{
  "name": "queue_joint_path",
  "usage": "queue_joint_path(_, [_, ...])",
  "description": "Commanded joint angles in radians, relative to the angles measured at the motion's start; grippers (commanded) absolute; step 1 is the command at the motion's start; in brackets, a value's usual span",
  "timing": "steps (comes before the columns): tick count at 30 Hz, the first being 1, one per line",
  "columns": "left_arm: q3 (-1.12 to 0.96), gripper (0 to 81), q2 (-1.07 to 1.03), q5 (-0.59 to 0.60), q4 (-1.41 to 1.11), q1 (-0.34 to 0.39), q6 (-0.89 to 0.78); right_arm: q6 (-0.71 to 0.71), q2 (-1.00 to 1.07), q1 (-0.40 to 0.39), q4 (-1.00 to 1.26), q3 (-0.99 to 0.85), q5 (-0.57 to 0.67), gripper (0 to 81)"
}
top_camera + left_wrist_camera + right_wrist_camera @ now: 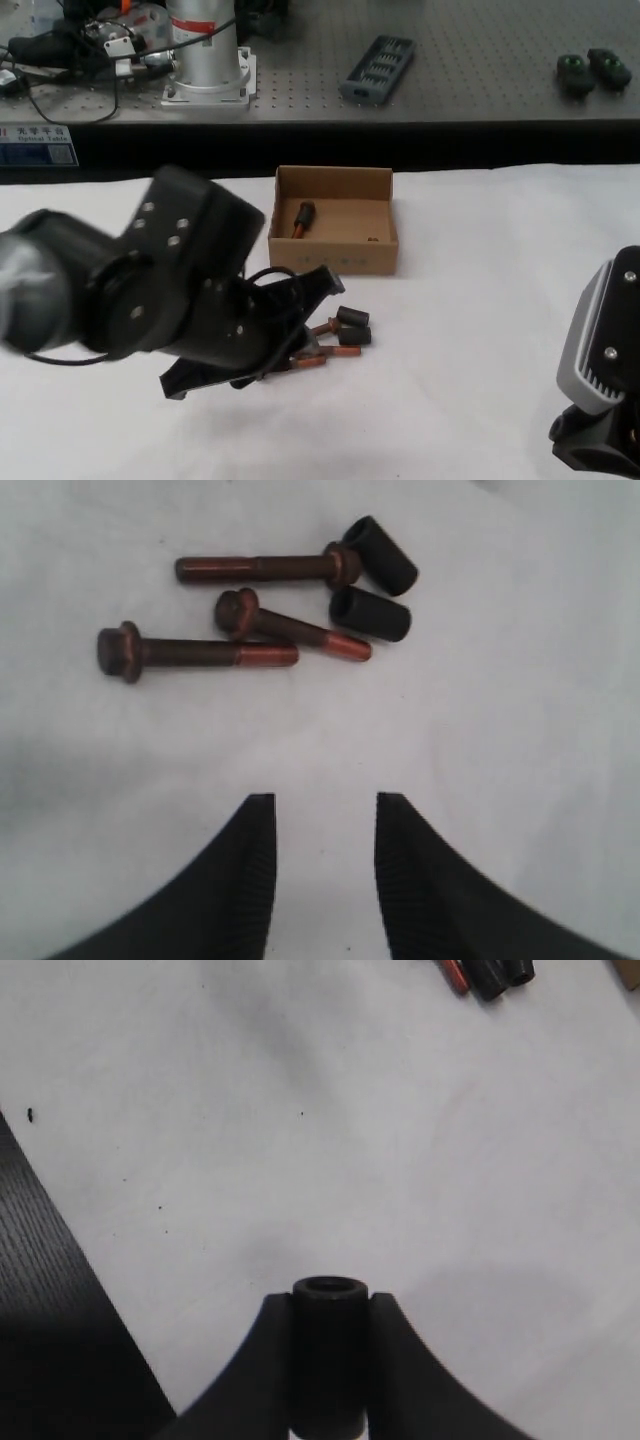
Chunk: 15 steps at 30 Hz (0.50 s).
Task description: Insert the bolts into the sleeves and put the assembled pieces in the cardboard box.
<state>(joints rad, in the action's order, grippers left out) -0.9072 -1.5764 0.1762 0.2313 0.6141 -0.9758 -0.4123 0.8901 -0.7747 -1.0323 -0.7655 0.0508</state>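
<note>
Three copper bolts point(265, 568) point(290, 628) point(195, 652) and two black sleeves point(380, 555) point(370, 613) lie loose on the white cloth. My left gripper point(325, 815) hangs open just short of them, nothing between its fingers. In the high view the left arm point(190, 290) reaches in from the left, over the pile of bolts point(335, 350) and sleeves point(353, 318). My right gripper point(328, 1305) is shut on a black sleeve point(328, 1350), held end-on above the cloth. The cardboard box point(335, 258) stands behind the pile with one assembled piece point(303, 218) inside.
The right arm point(600, 370) sits at the near right corner. A dark table edge point(60, 1310) runs beside the cloth near the right gripper. On the metal bench behind stand a silver post base point(205, 55), a dark tray point(378, 65) and green-black parts point(595, 68).
</note>
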Motion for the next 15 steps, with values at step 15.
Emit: queue_joint_path(15, [-0.024,24.9,-0.059,0.108,-0.071,-0.083,0.517,0.001,-0.009,0.007,-0.010,-0.003,0.011,1.9])
